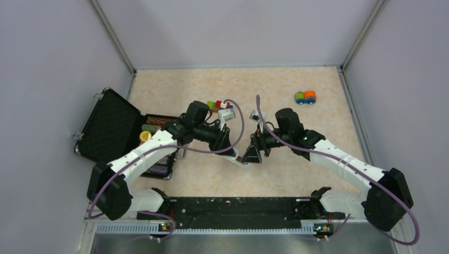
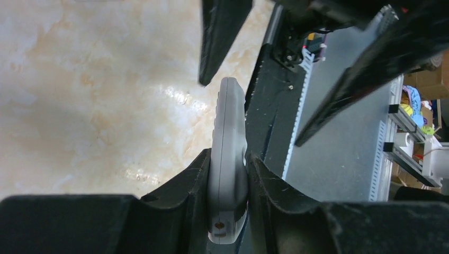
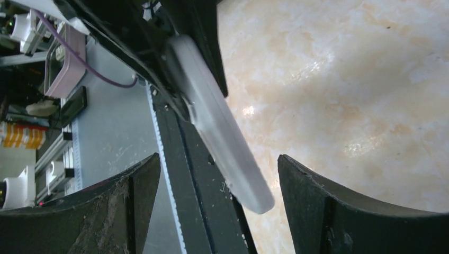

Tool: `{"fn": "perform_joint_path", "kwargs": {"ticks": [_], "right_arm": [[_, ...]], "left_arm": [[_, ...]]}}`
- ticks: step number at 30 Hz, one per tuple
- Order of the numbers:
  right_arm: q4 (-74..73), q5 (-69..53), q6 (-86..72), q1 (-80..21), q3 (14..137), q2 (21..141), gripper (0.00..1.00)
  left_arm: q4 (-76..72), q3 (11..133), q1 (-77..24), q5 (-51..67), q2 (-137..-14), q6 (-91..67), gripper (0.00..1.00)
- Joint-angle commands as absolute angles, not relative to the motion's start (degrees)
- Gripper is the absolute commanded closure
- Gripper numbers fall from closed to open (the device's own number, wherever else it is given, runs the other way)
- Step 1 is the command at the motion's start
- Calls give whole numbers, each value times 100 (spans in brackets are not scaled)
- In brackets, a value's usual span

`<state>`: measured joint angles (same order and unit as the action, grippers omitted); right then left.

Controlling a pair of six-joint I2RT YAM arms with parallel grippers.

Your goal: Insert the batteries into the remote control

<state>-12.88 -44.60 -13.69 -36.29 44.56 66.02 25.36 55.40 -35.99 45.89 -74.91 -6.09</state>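
Note:
The white remote control (image 2: 229,153) is held edge-on above the table, and my left gripper (image 2: 229,159) is shut on one end of it. The other end of the remote control (image 3: 225,132) juts out between the fingers of my right gripper (image 3: 218,161), which stands open and touches neither side of it. From above, the two grippers meet nose to nose at mid-table, left gripper (image 1: 226,142) and right gripper (image 1: 253,152), with the remote control (image 1: 239,157) between them. A brown-orange battery is in view in the remote control's open compartment.
An open black case (image 1: 108,129) holding striped chips (image 1: 145,136) lies at the left. A toy brick car (image 1: 305,97) stands at the back right, and coloured bricks (image 1: 219,104) sit behind the left wrist. A black rail (image 1: 238,206) runs along the near edge.

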Motion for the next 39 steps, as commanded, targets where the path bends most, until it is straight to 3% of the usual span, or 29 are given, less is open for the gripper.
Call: {"fn": "perform_joint_path", "kwargs": {"ticks": [1,5,9,12,14,15,16,18,21,25,28,35,39], "right_arm": [[-1298,-4696,-1071,-3805,4744,6740,20],[-667,-5116,-1529,-3830,4597,6703,25],[209,-5551,-2259,-3881,4352,6691,40],[544,-5763,-2615,-3889,4305,6725,58],[610,-5837,-2763,-3885,4334,6765,75],[623,-5855,-2824,-3887,4355,6777,83],[678,-5851,-2925,-3886,4362,6776,88],[956,-5771,-3243,-3885,4320,6728,96],[1878,-5550,-4002,-3887,4122,6612,99],[3412,-5086,-5101,-3885,3870,6513,100],[4173,-4816,-5626,-3887,3837,6576,100],[5250,-4709,-6375,-3885,3842,6925,100],[5225,-4537,-6395,-3886,3777,6965,100]], "left_arm": [[2819,6083,-3586,5356,-7143,-252,100],[2983,6230,-3518,5637,-6973,-141,100],[2891,6299,-3396,5948,-6849,-260,100],[2703,6331,-3352,5992,-6775,-438,100],[2633,6396,-3340,5771,-6718,-544,98],[2611,6423,-3332,5597,-6649,-598,90],[2562,6425,-3325,5372,-6582,-693,74],[2290,6344,-3313,4975,-6380,-893,52],[1700,6073,-3288,4226,-5967,-1513,36],[-37,5230,-3287,3118,-5320,-3125,32],[-938,4799,-3288,2623,-5196,-4131,33],[-1316,4664,-3296,2151,-5420,-5094,33],[-1223,4729,-3297,1912,-5425,-5282,50]]}}
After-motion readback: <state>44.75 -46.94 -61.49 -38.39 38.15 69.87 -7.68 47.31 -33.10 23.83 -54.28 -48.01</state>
